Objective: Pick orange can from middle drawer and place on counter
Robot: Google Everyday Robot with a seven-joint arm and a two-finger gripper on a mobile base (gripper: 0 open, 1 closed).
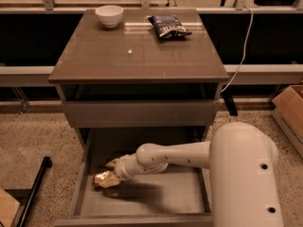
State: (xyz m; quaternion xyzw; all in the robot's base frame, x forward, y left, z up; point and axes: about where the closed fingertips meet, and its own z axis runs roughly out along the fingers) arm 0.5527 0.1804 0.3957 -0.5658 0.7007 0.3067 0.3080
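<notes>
The orange can (pixel 100 179) lies on its side on the floor of the open middle drawer (pixel 184 193), near its left wall. My gripper (pixel 111 171) reaches down into the drawer from the right and is right at the can, open. One finger (pixel 112 163) sits behind the can and the other is in front of it. The counter (pixel 137 56) is the glossy grey-brown top of the cabinet above.
A white bowl (pixel 109 15) and a dark blue chip bag (pixel 168 26) sit at the back of the counter. A shut shallower drawer (pixel 139 112) is above the open one. A black pole (pixel 33 193) lies on the floor at left, and a cardboard box (pixel 289 110) stands at right.
</notes>
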